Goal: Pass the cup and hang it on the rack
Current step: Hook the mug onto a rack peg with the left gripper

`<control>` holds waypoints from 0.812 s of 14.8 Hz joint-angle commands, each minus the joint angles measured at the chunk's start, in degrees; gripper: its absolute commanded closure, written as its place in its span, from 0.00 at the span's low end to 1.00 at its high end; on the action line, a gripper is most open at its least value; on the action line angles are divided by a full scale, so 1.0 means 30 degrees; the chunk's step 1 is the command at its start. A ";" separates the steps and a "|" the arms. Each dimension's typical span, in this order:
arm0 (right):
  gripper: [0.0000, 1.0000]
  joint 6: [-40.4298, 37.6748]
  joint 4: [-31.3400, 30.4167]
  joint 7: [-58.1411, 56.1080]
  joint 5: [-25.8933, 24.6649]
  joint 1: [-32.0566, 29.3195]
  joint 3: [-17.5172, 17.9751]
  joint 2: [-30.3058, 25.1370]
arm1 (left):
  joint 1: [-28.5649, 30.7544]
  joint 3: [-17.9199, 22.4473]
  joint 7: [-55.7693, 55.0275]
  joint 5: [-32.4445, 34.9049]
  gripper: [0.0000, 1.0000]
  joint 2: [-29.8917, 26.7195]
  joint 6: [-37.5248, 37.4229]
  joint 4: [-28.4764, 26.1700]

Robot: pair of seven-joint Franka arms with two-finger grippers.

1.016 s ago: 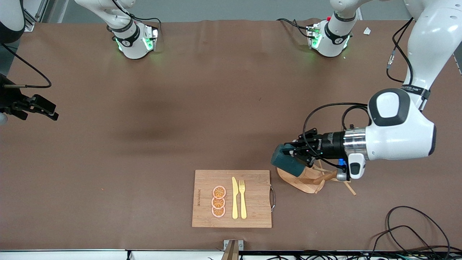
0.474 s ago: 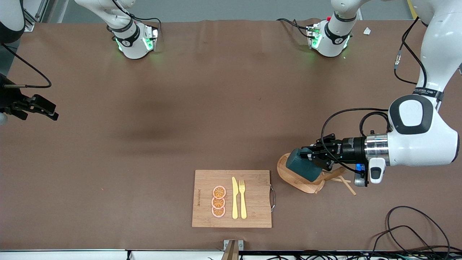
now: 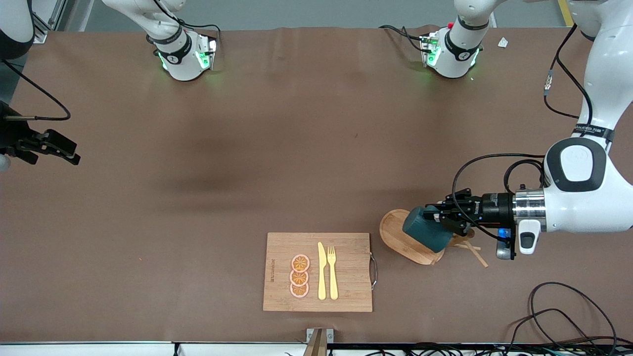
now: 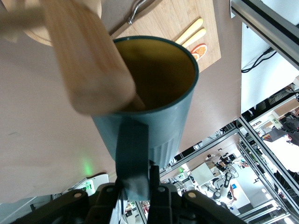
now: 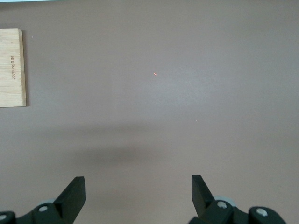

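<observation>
You see the cup (image 3: 426, 234) low in the frame over the rack (image 3: 403, 240), which stands just beside the cutting board (image 3: 346, 269) toward the left arm's end.

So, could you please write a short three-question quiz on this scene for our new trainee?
1. True or false: the left hand is shut on the cup's handle.
2. What is the cup held over?
A. the cutting board
B. the rack
C. bare table
3. Fill in: the right hand, waiting at the right arm's end of the table, is ____.

Key:
1. True; the left wrist view shows the fingers pinching the handle.
2. B
3. open
</observation>
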 commanded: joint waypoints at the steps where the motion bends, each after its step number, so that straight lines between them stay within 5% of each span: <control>1: 0.00 -0.0110 -0.0177 0.0092 0.0211 0.0022 -0.0001 -0.0326 | 0.0598 -0.0282 0.0888 -0.0459 0.92 0.0070 -0.0206 -0.0495; 12: 0.00 -0.0081 -0.0177 0.0091 0.0211 0.0022 -0.0001 -0.0326 | 0.1243 0.0099 0.2619 -0.1514 0.81 0.0217 -0.0206 -0.0966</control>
